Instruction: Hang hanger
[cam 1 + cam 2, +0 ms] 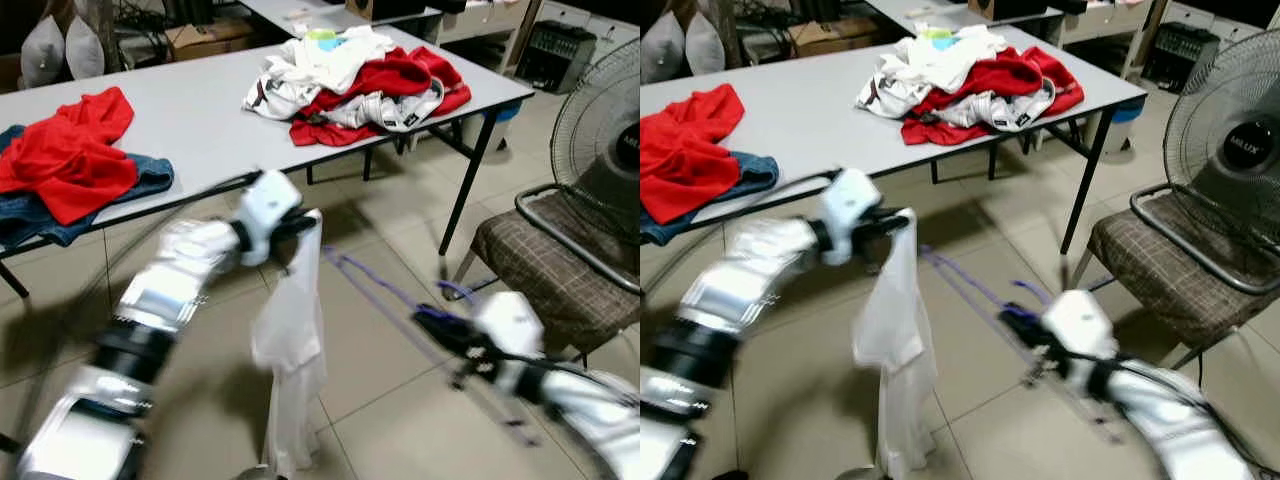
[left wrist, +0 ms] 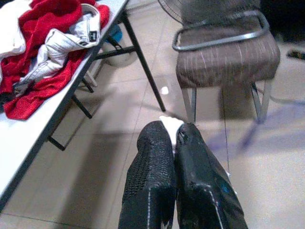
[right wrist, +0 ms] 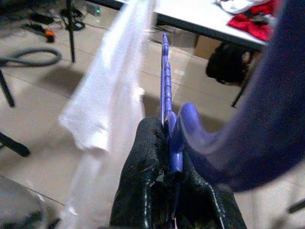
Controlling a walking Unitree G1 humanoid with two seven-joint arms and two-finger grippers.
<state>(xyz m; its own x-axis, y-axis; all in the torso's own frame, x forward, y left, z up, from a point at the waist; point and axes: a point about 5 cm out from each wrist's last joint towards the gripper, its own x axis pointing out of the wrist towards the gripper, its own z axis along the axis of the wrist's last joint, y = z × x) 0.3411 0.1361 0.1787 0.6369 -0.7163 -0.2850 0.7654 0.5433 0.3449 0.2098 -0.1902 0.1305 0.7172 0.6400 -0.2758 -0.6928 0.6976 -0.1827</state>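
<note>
A white garment (image 1: pixel 289 350) hangs limp from my left gripper (image 1: pixel 303 224), which is shut on its top edge in front of the grey table (image 1: pixel 200 120). In the left wrist view the black fingers (image 2: pixel 155 167) pinch a bit of white cloth (image 2: pixel 170 126). My right gripper (image 1: pixel 447 333) is lower and to the right, shut on a purple plastic hanger (image 1: pixel 375 283) whose arm reaches toward the garment. The right wrist view shows the hanger (image 3: pixel 166 86) clamped between the fingers (image 3: pixel 143 181), with the white garment (image 3: pixel 105 100) just beside it.
On the table lie a red cloth on jeans (image 1: pixel 70 160) and a heap of red and white clothes (image 1: pixel 360 80). A brown padded chair (image 1: pixel 560 270) and a standing fan (image 1: pixel 600 130) are at the right. Tiled floor (image 1: pixel 400 400) lies below.
</note>
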